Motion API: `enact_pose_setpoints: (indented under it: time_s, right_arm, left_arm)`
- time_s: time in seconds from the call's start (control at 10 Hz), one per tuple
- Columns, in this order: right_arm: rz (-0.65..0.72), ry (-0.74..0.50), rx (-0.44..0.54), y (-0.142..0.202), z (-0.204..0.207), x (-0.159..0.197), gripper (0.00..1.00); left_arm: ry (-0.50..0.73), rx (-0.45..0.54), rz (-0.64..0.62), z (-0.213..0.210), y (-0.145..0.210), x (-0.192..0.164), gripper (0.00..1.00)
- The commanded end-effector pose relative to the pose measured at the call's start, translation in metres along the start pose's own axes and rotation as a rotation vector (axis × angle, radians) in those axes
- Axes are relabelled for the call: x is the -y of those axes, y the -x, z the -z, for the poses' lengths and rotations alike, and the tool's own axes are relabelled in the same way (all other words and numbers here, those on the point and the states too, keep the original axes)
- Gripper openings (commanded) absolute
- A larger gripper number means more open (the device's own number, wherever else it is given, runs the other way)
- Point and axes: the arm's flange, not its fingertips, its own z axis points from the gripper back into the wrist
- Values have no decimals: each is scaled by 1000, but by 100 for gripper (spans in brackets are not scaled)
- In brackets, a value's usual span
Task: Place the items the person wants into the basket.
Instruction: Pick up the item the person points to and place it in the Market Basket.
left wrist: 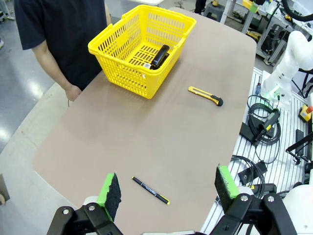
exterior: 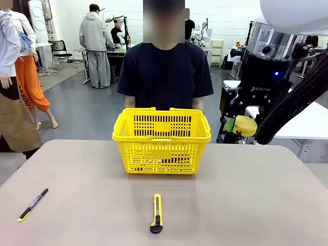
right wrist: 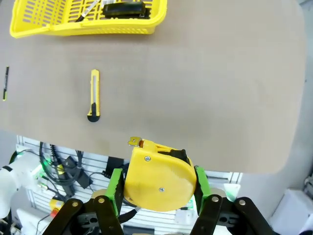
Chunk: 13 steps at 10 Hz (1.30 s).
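Note:
The yellow basket [exterior: 161, 141] stands at the far middle of the table, in front of the person [exterior: 164, 72] in a dark T-shirt. A black stapler [left wrist: 160, 56] lies inside the basket [left wrist: 139, 46]. My right gripper [exterior: 239, 126] hangs above the table's right edge, shut on a yellow tape measure [exterior: 243, 125]. In the right wrist view the tape measure [right wrist: 159, 176] sits between the green pads of the right gripper [right wrist: 159, 190], with the basket [right wrist: 88, 24] and stapler [right wrist: 122, 10] far below. My left gripper [left wrist: 167, 188] is open and holds nothing, high over the table's near left.
A yellow-and-black utility knife [exterior: 157, 212] lies near the front middle of the table. A thin black pen [exterior: 33, 204] lies at the front left. The person's hand [left wrist: 73, 92] rests at the far table edge. Other people stand far behind.

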Motion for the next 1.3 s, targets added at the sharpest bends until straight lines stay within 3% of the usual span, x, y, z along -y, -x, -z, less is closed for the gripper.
enact_pose_setpoints:
  time_s: [0.0,1.1,1.2]
  right_arm:
    - [39,-5,-29,-4,7,3,11]
    - [7,1,-4,-2,1,2,11]
    - [9,5,-4,-2,2,2,69]
  left_arm:
    - [8,3,15,-1,1,0,100]
    - [8,3,15,-1,1,0,100]
    - [8,3,15,-1,1,0,100]
